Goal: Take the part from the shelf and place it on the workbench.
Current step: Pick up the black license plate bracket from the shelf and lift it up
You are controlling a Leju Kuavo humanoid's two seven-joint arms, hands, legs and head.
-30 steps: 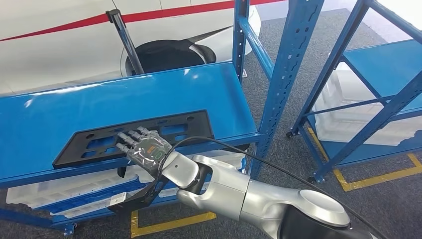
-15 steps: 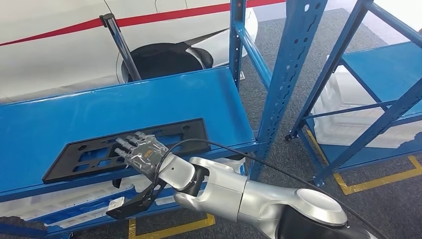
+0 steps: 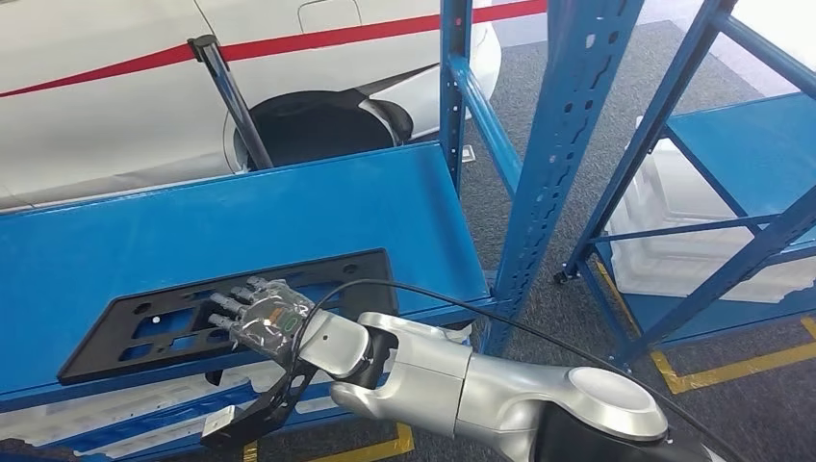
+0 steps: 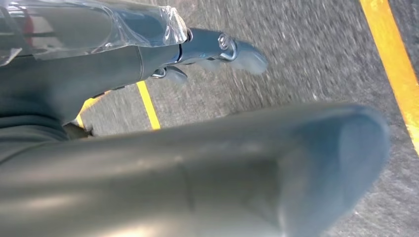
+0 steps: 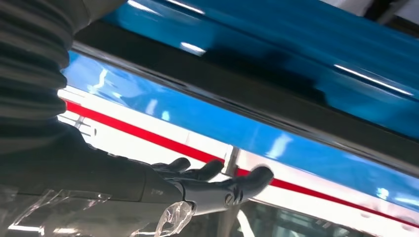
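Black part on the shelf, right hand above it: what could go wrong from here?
1. The right hand hovers above the black part near its front edge; whether it will grip is unclear, so the part could slip when pulled.
2. The part is long; if held off-centre, it may tip off the blue shelf.
3. The blue upright stands close by; a swing could hit it.

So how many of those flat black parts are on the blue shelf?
1. The black part lies flat near the front edge of the blue shelf, with the right hand over it. More could be hidden lower down.
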